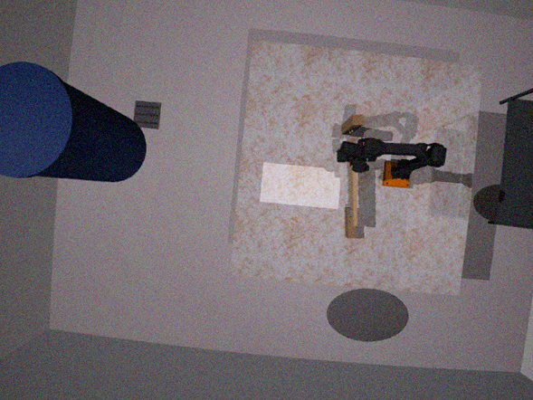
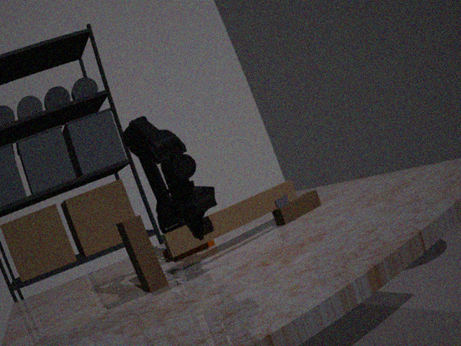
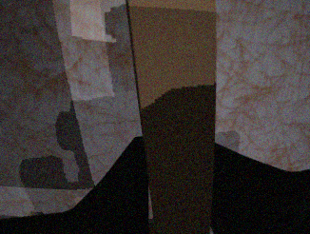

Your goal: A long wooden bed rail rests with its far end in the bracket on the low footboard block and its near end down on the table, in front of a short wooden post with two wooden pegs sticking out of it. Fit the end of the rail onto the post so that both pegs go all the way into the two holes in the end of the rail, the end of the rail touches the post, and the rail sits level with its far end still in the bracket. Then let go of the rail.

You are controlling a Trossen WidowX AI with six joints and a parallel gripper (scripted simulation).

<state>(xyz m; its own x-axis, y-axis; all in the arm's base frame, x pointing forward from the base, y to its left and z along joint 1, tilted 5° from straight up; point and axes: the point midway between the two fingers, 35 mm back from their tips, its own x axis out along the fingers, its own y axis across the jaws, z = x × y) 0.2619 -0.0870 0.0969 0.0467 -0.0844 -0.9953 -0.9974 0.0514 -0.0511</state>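
- Top: the far end of the rail lies over the block; the bracket is too small to make out.
- The arm hides much of the rail's near end, close to the post; the pegs are hard to make out.
- The gripper is over the near part of the rail, its fingertips hidden from above. The orange base is partly covered by the arm.
- A blue cylinder is cut off at the left edge.
- Exterior: the rail's far end sits in the bracket on the block. Its near end is off the post, with a gap showing between them.
- The gripper is closed on the rail near that end; the holes cannot be made out.
- The shelf holds five round things, three grey boxes and two brown boxes, all dim.
- Wrist: the rail runs between the dark fingers, gripped, its lower part in shadow and cut off by the frame.
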